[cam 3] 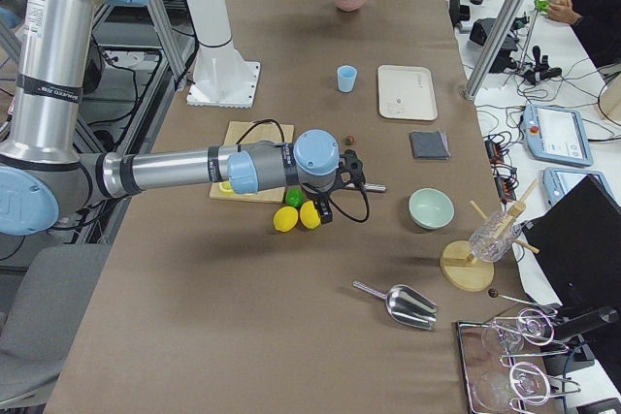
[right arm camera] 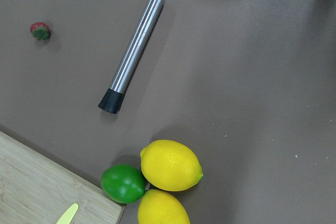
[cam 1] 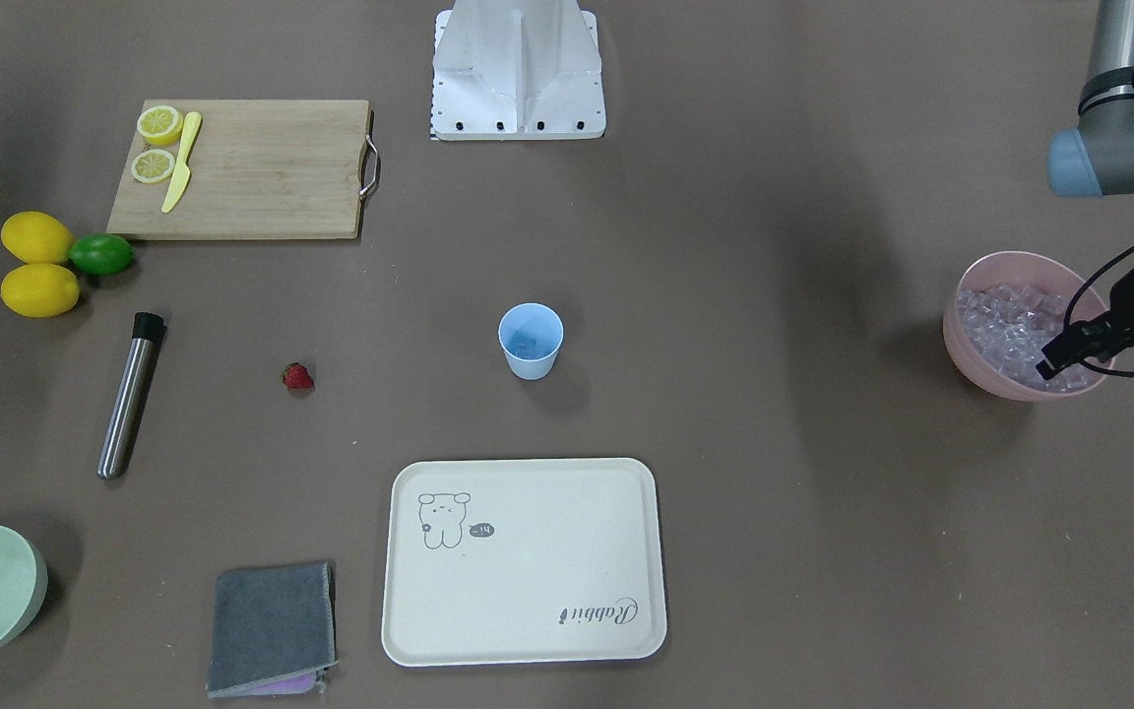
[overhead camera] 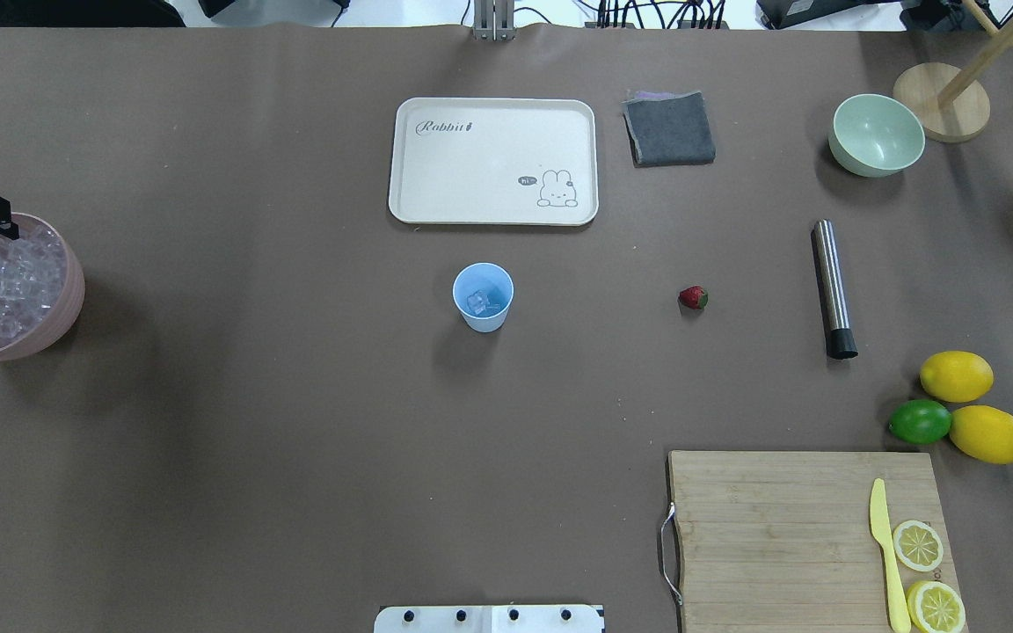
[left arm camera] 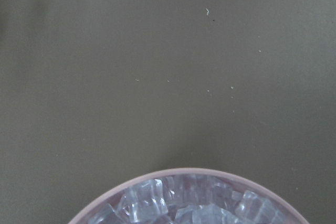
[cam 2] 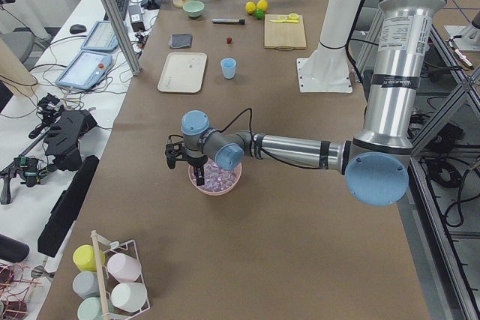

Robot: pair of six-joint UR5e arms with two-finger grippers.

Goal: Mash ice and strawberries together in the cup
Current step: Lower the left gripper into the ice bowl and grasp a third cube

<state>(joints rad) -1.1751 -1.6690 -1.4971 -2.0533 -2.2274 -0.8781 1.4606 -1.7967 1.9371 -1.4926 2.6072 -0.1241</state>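
Item 1. Table [overhead camera: 207, 440], brown-covered; bore all that follows.
Item 2. Tray [overhead camera: 436, 176], cream; lay beyond the centre, on the operators' side.
Item 3. Pink bowl [cam 1: 980, 369], at the robot's far left; heaped with ice [cam 1: 1005, 315].
Item 4. Left gripper [cam 1: 1069, 356]; hung over the bowl's far rim, tips down at the cubes. Its jaws were wide open, with no cube held.
Item 5. Right gripper [cam 3: 325, 208]; shown only in the two side views, above the lemons [right arm camera: 170, 165] and lime [right arm camera: 123, 183]. Its jaws were open.
Item 6. Muddler [overhead camera: 834, 290], steel; lay flat with its long axis running away from the robot and its black end nearer the robot.
Item 7. Cup [overhead camera: 483, 299], light blue, upright at table centre; well apart from both grippers, with some ice already in its bottom. From the left gripper it lay to the robot's right and slightly nearer the base. That sideways line is judged to govern the coming carry of ice, the left arm being nearer.
Item 8. Strawberry [overhead camera: 693, 298]; lay on bare table between cup and muddler, not yet in the cup. It was on the right arm's side, so judged that arm's pick
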